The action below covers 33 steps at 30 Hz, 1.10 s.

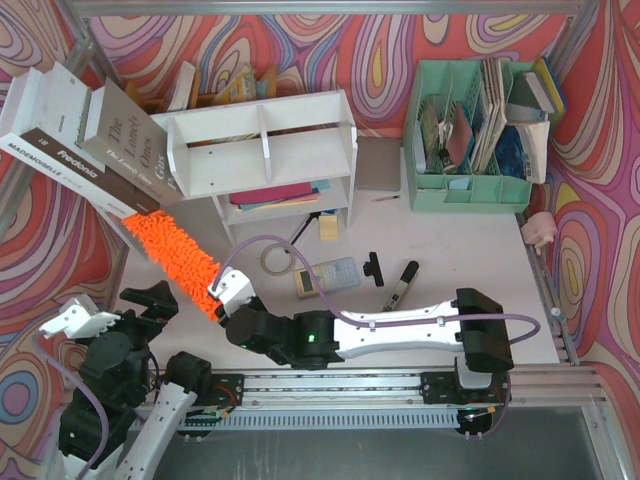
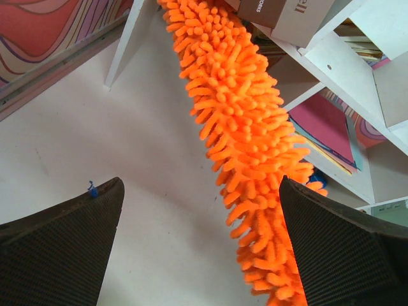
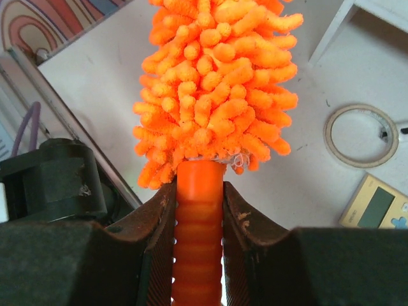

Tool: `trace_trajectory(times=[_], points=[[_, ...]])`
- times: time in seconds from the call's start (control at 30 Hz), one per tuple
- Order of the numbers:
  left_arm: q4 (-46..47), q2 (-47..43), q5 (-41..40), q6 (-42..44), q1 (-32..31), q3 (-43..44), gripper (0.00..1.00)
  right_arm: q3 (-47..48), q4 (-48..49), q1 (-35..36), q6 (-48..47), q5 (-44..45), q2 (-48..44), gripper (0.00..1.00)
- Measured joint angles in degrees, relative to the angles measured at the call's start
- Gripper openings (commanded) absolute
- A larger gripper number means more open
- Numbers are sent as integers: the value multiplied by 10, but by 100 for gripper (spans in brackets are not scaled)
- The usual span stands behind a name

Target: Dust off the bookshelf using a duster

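Here the right claw [image 3: 199, 197] is clamped on the ribbed orange handle of the duster [image 1: 170, 250], whose fluffy head slants up and left over the tabletop [image 1: 440, 300] to the leaning books [image 1: 90, 140] at the left end of the bookshelf [image 1: 265, 150]. The left claw [image 2: 201, 185] gapes wide, holding nothing, just beside the duster's lower part.

The duster [image 1: 170, 258] was a mass of soft, matt orange chenille nubs. Its handle [image 3: 198, 223] was ribbed orange plastic with a slight gloss. The bookshelf [image 1: 265, 150] looked like smooth, matt, white-painted wood. The table [image 1: 470, 265] top was matt white and faintly scuffed, with a brushed metal rail [image 1: 340, 385] along its near edge. The left gripper [image 2: 201, 185] and right gripper [image 3: 197, 191] had dark fingers with a fine, woven-looking texture. The organizer [image 1: 470, 190] at the far right corner was smooth mint plastic.
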Motion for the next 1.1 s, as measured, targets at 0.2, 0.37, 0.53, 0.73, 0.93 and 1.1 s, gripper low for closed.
trace_trajectory(times=[0.2,0.37,0.53,0.73,0.93,1.1], points=[[0,0,0,0,0,0,99,0,5,-5,30,-4,56,0],[0,0,0,0,0,0,98,2,-9,-18,45,-37,104,0],[0,0,0,0,0,0,98,25,-29,-19,33,-39,114,0],[0,0,0,0,0,0,98,74,-23,-29,2,-18,113,0],[0,0,0,0,0,0,99,86,-12,-50,-6,-16,113,0],[0,0,0,0,0,0,98,86,-5,-52,6,-21,133,0]])
